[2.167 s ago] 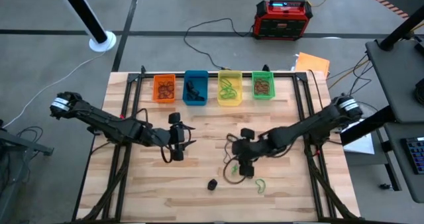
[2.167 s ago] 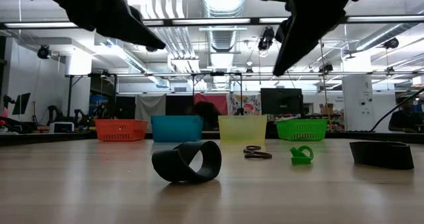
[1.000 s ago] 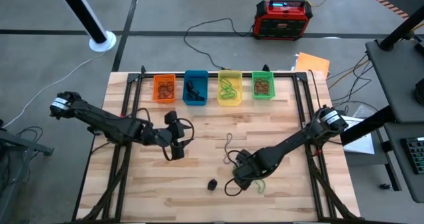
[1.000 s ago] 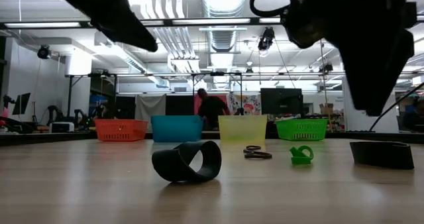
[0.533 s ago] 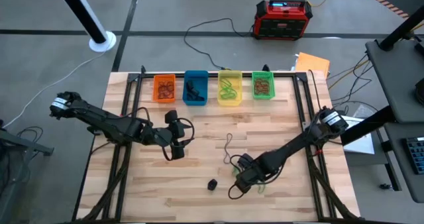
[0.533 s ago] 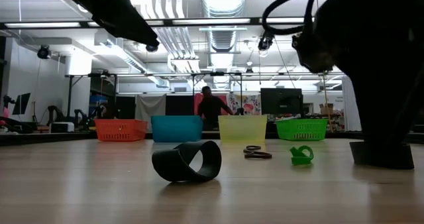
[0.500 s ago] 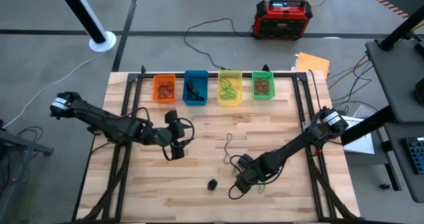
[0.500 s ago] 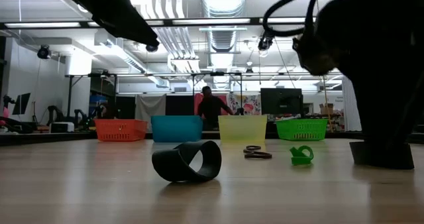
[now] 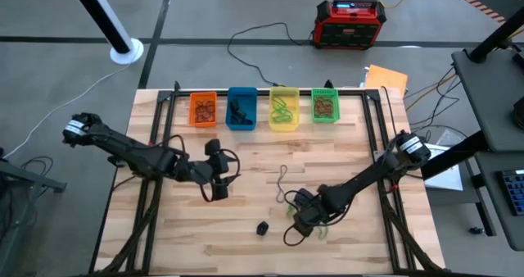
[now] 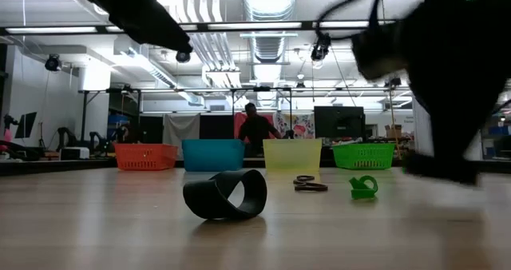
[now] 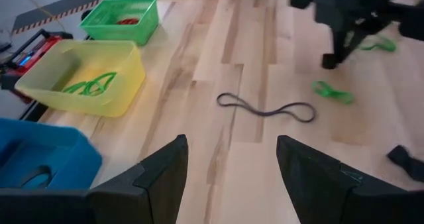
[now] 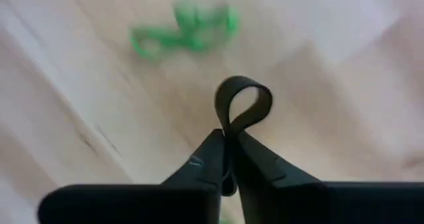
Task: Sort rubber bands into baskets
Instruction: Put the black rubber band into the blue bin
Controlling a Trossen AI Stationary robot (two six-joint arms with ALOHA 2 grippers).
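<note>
Four baskets stand in a row at the table's far edge: orange (image 9: 203, 110), blue (image 9: 241, 108), yellow (image 9: 284, 109) and green (image 9: 324, 106), each with rubber bands inside. My right gripper (image 9: 303, 221) is down near the table's front, right of centre, shut on a dark rubber band (image 12: 244, 105). Loose on the wood lie a green band (image 9: 322, 230), a thin dark band (image 11: 266, 109) and a wide black band (image 10: 226, 194). My left gripper (image 9: 219, 188) hovers open over the table's left middle, nothing between its fingers (image 11: 165, 171). My right gripper pinches the dark band between its two fingertips, pressing the band's two strands together (image 12: 228, 128). The fingers point down from above. The free part of the band stands out past the fingertips as a small open loop (image 12: 246, 95). Whether it is clear of the wood I cannot tell.
A second green band (image 11: 333, 91) lies near the table's middle. A red-black box (image 9: 350, 21) with cables sits on the floor behind the table. A person (image 10: 255, 133) stands far back in the room.
My right gripper has come down near the table's front edge onto the dark band and shut on it. In the low view the band, which lay still at the right, now shows blurred under the gripper.
</note>
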